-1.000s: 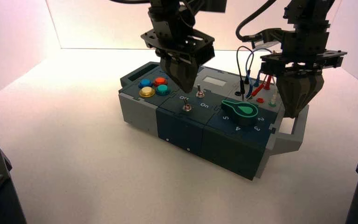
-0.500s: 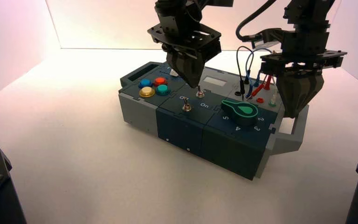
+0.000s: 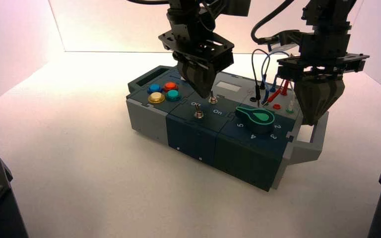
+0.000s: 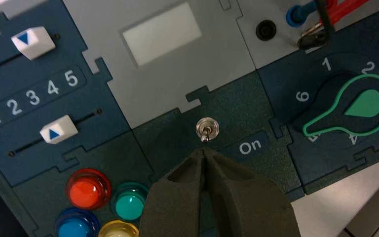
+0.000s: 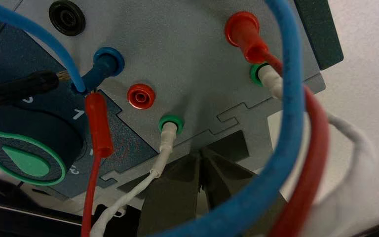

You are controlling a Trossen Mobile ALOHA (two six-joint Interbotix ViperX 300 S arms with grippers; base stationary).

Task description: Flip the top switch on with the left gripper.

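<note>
Mid-box, top switch beside "On" | left tool clenched, tip now just short of lever after shifting from switch's left | flip looks pending | right tool clenched, idle at box's right end

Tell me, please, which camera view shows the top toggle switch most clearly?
The left wrist view: the top toggle switch sits unobstructed beside the "On" label, just beyond the shut left gripper. The high view shows the switch only small, partly behind the gripper's tip. The right wrist view doesn't show it.
</note>
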